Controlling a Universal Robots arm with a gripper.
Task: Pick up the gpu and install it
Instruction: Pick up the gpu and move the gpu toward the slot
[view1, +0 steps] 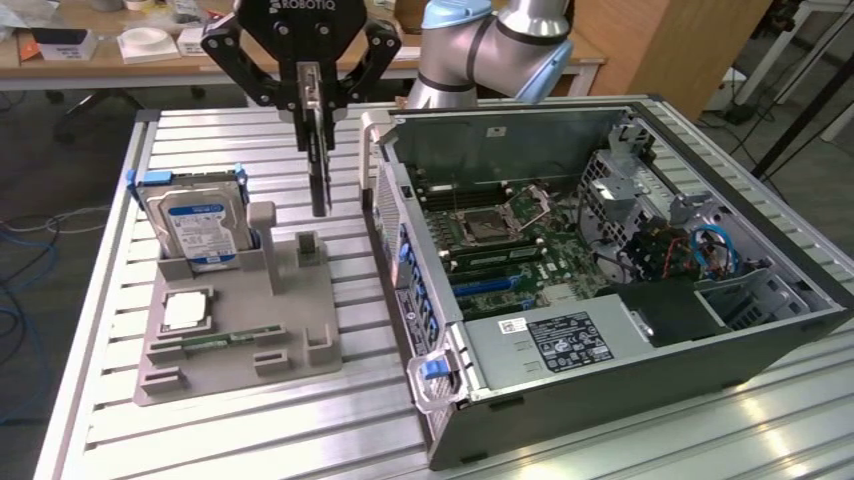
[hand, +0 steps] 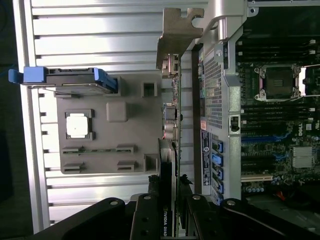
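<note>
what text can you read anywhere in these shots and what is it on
"ROBOTIQ": on the black body of the black two-finger gripper, which grips the card.
"NVIDIA QUAD", cut off after that: on the edge of the thin flat black gpu card.
Too small to read: the blue-white label on the silver hard drive, and the black label and white sticker on the grey power supply.

The gpu (view1: 319, 180) is black. The hard drive (view1: 200, 230) label is blue and white. The tray (view1: 240, 335) is grey. The table (view1: 214, 430) is silver.
</note>
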